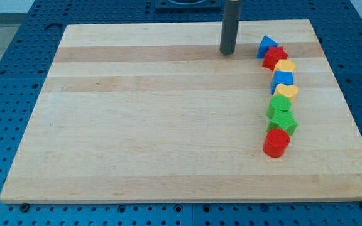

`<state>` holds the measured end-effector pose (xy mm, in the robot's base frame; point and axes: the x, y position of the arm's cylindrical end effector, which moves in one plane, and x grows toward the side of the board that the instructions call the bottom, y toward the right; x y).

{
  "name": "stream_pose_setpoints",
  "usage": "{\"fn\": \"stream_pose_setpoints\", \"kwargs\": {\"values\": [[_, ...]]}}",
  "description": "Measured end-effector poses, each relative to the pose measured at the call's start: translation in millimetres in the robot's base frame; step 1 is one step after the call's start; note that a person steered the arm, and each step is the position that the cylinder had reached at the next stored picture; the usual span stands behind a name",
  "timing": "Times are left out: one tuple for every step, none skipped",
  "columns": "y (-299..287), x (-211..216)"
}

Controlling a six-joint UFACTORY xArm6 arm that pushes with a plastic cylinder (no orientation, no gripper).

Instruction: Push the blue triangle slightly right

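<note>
While fingers are lacking, my tip [227, 53] stands left of the blue triangle [266, 45].

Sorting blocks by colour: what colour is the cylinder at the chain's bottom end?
Red; the red cylinder shows clearly in the camera view.

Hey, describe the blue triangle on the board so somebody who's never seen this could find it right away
Start at the wooden board and find the curving column of coloured blocks near the view's right edge. The blue triangle is the topmost block in that column, touching the red block just below it. It is the only pointed blue piece; the blue cube lower down is boxy. My tip sits just to its left, apart.
</note>
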<state>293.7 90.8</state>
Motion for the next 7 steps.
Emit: {"fn": "stream_pose_setpoints", "kwargs": {"values": [[17, 0], [33, 0], [47, 0], [61, 0], [71, 0], [82, 0], [79, 0]]}}
